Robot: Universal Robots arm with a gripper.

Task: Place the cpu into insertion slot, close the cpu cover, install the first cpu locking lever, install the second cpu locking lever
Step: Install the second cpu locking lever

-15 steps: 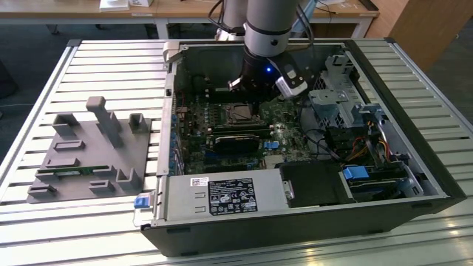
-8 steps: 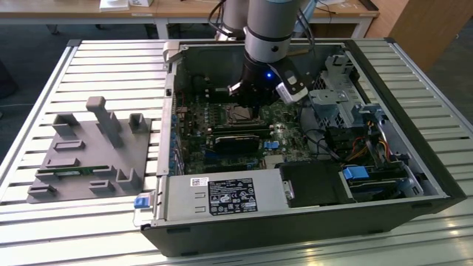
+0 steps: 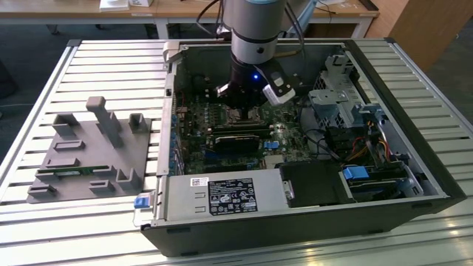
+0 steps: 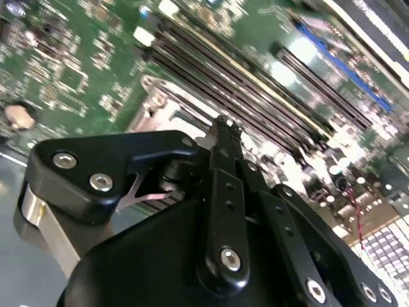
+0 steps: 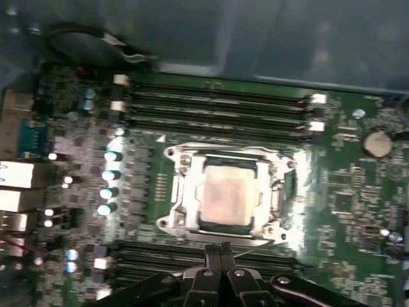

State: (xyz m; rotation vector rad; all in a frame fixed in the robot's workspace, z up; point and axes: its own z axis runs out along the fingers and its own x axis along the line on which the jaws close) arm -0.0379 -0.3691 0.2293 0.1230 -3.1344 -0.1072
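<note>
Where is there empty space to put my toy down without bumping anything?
The slatted table is bare on the exterior view's left, between the grey fixture block and the computer case, and behind that block. Inside the case it is crowded: the claw hangs by the cpu on the motherboard.

An open computer case (image 3: 414, 166) is lying on a slatted metal table (image 3: 44, 83), and the green motherboard (image 3: 221, 133) is being shown inside it. The arm (image 3: 255, 27) is being held down into the far part of the case, and its gripper (image 3: 238, 106) is being kept just above the insertion slot (image 3: 238, 115). A grey fixture block (image 3: 88, 152) is being kept on the table at the exterior view's left. A silver power supply (image 3: 221, 197) is sitting at the near wall, with drive bays (image 3: 347, 105) at the exterior view's right.
</note>
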